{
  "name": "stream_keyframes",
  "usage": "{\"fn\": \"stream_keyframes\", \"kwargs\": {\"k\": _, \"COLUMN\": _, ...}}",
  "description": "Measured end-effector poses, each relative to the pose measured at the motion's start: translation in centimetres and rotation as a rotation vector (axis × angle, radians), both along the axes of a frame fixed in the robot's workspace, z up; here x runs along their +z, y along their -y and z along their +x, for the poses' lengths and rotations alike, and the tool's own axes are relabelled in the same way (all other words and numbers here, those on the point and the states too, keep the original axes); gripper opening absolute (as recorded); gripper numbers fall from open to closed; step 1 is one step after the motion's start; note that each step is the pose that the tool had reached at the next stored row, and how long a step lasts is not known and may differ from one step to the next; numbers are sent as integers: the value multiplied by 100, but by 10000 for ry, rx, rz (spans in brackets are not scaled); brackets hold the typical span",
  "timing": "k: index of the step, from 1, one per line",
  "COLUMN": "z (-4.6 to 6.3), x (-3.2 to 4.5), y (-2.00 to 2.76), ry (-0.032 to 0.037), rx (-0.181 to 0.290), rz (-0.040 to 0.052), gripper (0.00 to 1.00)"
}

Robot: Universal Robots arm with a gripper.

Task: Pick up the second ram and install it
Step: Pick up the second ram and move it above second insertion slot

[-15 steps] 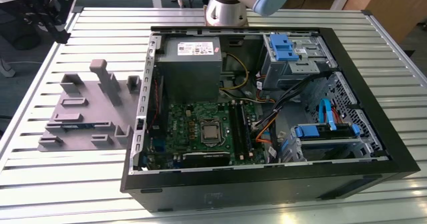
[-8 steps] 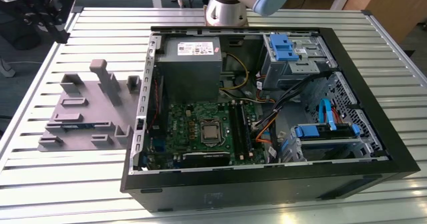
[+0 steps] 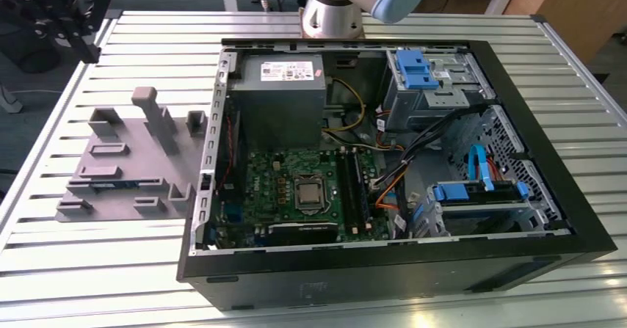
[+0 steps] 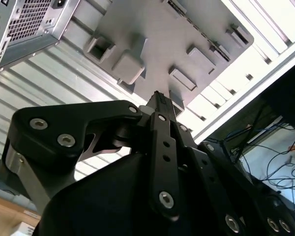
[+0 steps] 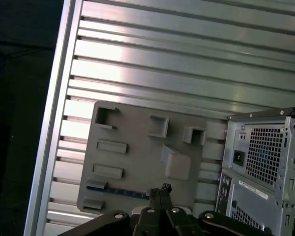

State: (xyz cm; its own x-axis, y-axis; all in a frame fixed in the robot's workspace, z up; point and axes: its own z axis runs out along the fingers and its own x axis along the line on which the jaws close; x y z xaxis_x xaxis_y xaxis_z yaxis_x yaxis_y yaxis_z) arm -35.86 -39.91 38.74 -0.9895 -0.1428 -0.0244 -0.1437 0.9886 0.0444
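Hazards at this stage stem chiefly from clearance and alignment. The black two-fingered tool (image 3: pixel 90 53) hangs high over the far corner of the slatted aluminium desk (image 3: pixel 117 269), well apart from the work. In both wrist views its fingers (image 5: pixel 155 195) are pressed together with nothing between them. The second ram (image 5: pixel 119 191), a slim dark blue-green memory stick, lies on edge in a low holder along one side of the grey plastic tray (image 3: pixel 108 133) with upright blocks, beside the black open computer case (image 3: pixel 578 218). In my judgement, a descent with the fingers unspread would strike the stick's top edge and could chip it or shift the tray. The stick sits low between the holder blocks and offers little to grip, so an off-centre pinch could tilt it or let it slip. The tall tray blocks (image 3: pixel 157 119) stand near enough to foul a finger on a skewed approach. Inside the case, the long black memory slots (image 3: pixel 353 185) on the green motherboard (image 3: pixel 269 185) run just beside loose orange and black cables (image 3: pixel 392 181), which could snag a carried stick. Whether a slot is already filled cannot be told. A tilted or reversed stick, pressed down, would risk damage to the slot.
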Motion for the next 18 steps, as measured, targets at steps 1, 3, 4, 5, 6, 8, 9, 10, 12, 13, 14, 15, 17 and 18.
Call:
{"fn": "stream_keyframes", "kwargs": {"k": 1, "z": 0, "x": 0, "y": 0, "ry": 0, "rx": 180, "rz": -1, "gripper": 11}}
{"fn": "stream_keyframes", "kwargs": {"k": 3, "z": 0, "x": 0, "y": 0, "ry": 0, "rx": 539, "rz": -7, "gripper": 11}}
{"fn": "stream_keyframes", "kwargs": {"k": 4, "z": 0, "x": -1, "y": 0, "ry": 0, "rx": 719, "rz": -16, "gripper": 11}}
{"fn": "stream_keyframes", "kwargs": {"k": 5, "z": 0, "x": -1, "y": 0, "ry": -1, "rx": 905, "rz": -26, "gripper": 11}}
{"fn": "stream_keyframes", "kwargs": {"k": 6, "z": 0, "x": -1, "y": 0, "ry": -2, "rx": 1078, "rz": -37, "gripper": 11}}
{"fn": "stream_keyframes", "kwargs": {"k": 8, "z": 0, "x": -1, "y": 0, "ry": -2, "rx": 1407, "rz": -52, "gripper": 11}}
{"fn": "stream_keyframes", "kwargs": {"k": 9, "z": 0, "x": -2, "y": 0, "ry": -1, "rx": 1569, "rz": -58, "gripper": 11}}
{"fn": "stream_keyframes", "kwargs": {"k": 10, "z": 0, "x": -2, "y": 0, "ry": -1, "rx": 1728, "rz": -62, "gripper": 11}}
{"fn": "stream_keyframes", "kwargs": {"k": 12, "z": -1, "x": -2, "y": 0, "ry": 0, "rx": 2058, "rz": -69, "gripper": 11}}
{"fn": "stream_keyframes", "kwargs": {"k": 13, "z": -1, "x": -2, "y": 0, "ry": 0, "rx": 2217, "rz": -74, "gripper": 11}}
{"fn": "stream_keyframes", "kwargs": {"k": 14, "z": -1, "x": -3, "y": 0, "ry": 0, "rx": 2376, "rz": -79, "gripper": 11}}
{"fn": "stream_keyframes", "kwargs": {"k": 15, "z": -1, "x": -3, "y": 0, "ry": 0, "rx": 2537, "rz": -83, "gripper": 11}}
{"fn": "stream_keyframes", "kwargs": {"k": 17, "z": -1, "x": -4, "y": 0, "ry": 0, "rx": 2856, "rz": -90, "gripper": 11}}
{"fn": "stream_keyframes", "kwargs": {"k": 18, "z": -1, "x": -5, "y": 0, "ry": 1, "rx": 3019, "rz": -92, "gripper": 11}}
